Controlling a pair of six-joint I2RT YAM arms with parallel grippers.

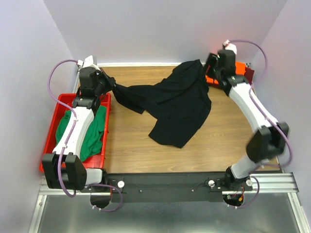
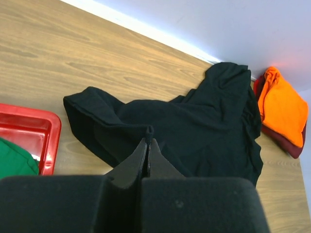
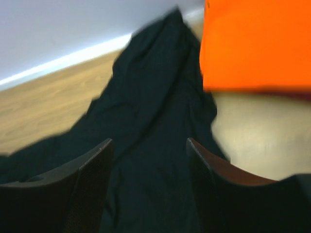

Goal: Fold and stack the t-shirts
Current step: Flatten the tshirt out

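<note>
A black t-shirt point(image 1: 180, 104) lies crumpled across the middle of the table. My left gripper point(image 2: 148, 137) is shut on a pinch of its left edge point(image 1: 116, 89) and pulls it taut toward the tray. At the shirt's far right corner, my right gripper point(image 3: 149, 145) hovers open with only black cloth point(image 3: 150, 111) below it and nothing between the fingers. A folded orange t-shirt point(image 2: 284, 107) rests on a dark maroon one point(image 2: 287, 143) at the far right; the orange cloth point(image 3: 252, 43) fills the right wrist view's top corner. A green t-shirt point(image 1: 95, 131) lies in the tray.
A red plastic tray point(image 1: 51, 128) sits at the table's left edge under my left arm; its corner point(image 2: 29, 131) shows in the left wrist view. Walls close in the table at the back and on both sides.
</note>
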